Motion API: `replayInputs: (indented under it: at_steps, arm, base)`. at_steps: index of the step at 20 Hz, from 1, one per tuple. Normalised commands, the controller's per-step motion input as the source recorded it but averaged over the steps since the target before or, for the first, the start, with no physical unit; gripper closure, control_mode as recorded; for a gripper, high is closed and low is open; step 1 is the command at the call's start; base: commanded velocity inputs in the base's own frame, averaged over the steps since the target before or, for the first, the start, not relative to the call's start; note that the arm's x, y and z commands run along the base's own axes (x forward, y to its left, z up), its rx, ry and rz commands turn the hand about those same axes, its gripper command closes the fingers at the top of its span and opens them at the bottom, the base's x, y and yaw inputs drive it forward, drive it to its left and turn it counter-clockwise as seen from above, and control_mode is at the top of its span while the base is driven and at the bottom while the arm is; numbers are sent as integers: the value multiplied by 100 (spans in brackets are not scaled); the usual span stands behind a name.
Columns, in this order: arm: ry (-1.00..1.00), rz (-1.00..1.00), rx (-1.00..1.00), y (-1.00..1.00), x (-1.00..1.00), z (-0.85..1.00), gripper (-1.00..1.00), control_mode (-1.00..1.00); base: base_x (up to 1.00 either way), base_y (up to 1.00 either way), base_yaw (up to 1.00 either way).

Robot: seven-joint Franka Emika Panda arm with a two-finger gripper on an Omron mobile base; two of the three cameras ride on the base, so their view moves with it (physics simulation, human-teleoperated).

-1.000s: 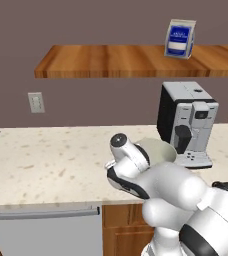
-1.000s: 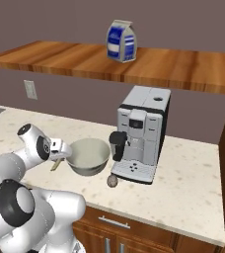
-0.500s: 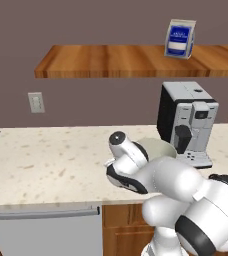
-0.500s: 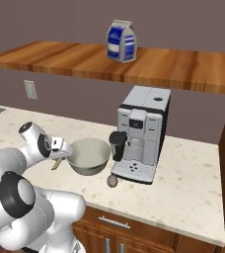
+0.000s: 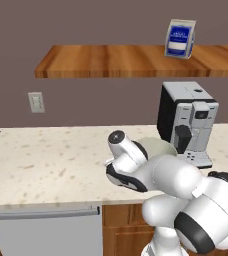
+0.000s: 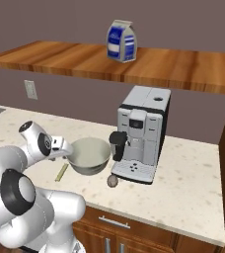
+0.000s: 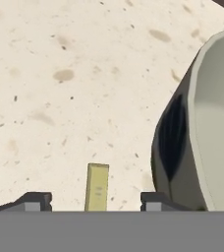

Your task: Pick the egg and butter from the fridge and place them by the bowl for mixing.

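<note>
No text is showing clearly enough to read: the blue and white carton (image 6: 121, 40) standing on the wooden shelf (image 6: 85, 58) is carrying a printed label that is too blurred, and the coffee machine (image 6: 140, 133) is showing only small unreadable marks on its front

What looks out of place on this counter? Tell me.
Nothing stands out. The thin olive-yellow butter stick lies flat on the speckled counter beside the round pale grey-green bowl, and the small speckled egg rests against the coffee machine's base. Nothing is spilled or tipped.
</note>
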Motion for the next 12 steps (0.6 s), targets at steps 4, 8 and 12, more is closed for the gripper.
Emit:
replayInputs:
  at_steps: [4, 8, 12]
  arm:
    - [0, 0, 3, 1, -2, 4, -100, -100]
    - [0, 0, 6, 0, -19, 7, -100, -100]
    - [0, 0, 9, 0, -32, 6, -100, -100]
  base:
    - [0, 0, 0]
    - [0, 0, 0]
    - [0, 0, 0]
